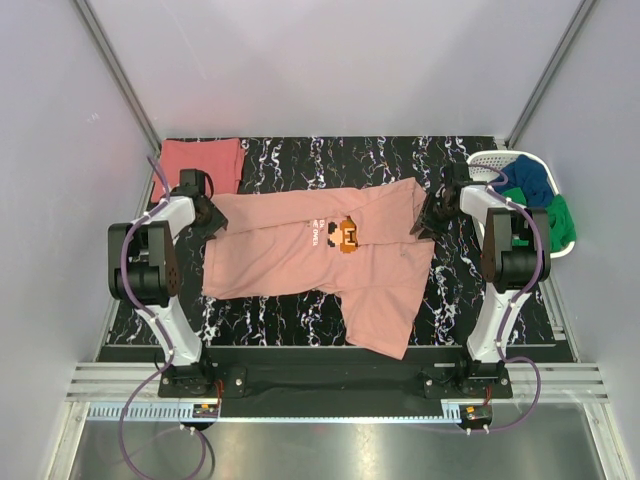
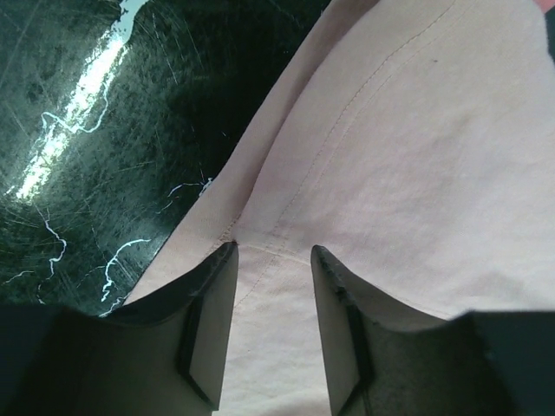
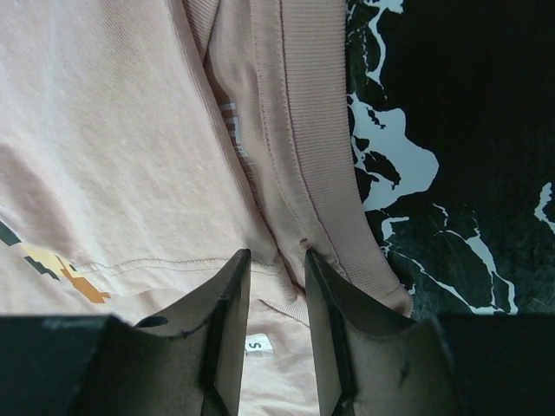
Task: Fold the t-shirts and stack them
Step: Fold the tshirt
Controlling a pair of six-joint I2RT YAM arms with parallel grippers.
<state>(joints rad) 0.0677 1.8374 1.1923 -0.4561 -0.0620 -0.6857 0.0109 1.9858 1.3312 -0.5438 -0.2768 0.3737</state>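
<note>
The work surface is a black table (image 1: pixel 330 160) with white marble veining, enclosed by plain white walls. The pale salmon-pink t-shirt (image 1: pixel 290 255) lies spread across the middle of the table, its length running left to right, with a small pixel-style graphic (image 1: pixel 347 235) facing up near its centre and one portion reaching toward the near edge. The coral-red t-shirt (image 1: pixel 202 163) rests folded at the far left corner, apart from the pink one. A white basket (image 1: pixel 490 157) stands at the far right and holds blue cloth (image 1: pixel 530 178) and green cloth (image 1: pixel 560 222). The left gripper (image 2: pixel 273 250) is positioned low at the left edge of the pink t-shirt; its jaws are spread, and a stitched seam of flat cloth shows in the gap between them. The right gripper (image 3: pixel 277 254) is positioned at the right edge of the same shirt, beside the ribbed collar band (image 3: pixel 312 130); its jaws stand apart by a narrower gap, with cloth and a size label (image 3: pixel 254 344) visible between them. Neither gripper is seen pinching the fabric.
</note>
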